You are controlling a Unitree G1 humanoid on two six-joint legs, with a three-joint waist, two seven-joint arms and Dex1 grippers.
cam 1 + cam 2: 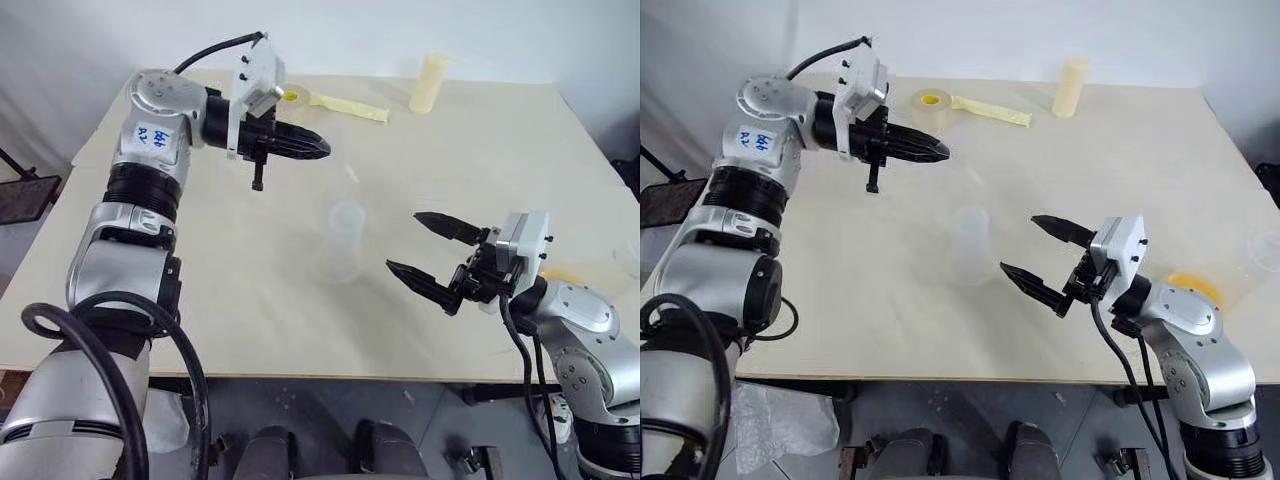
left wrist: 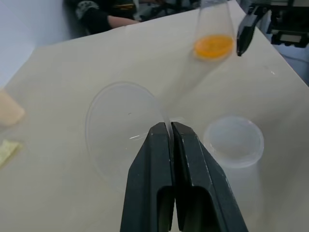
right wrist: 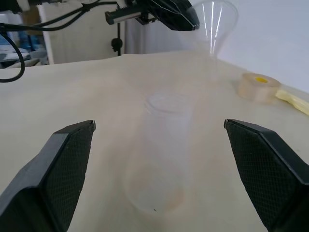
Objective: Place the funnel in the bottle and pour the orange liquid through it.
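Blue scrawl on left arm's label (image 1: 153, 135), perhaps "66".

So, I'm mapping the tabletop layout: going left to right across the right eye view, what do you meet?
Left gripper holding the funnel → clear bottle → right gripper → cream cylinder → flask of orange liquid.

Robot test lab; plain white walls, paper-covered bench (image 1: 250, 300), cables, equipment stands
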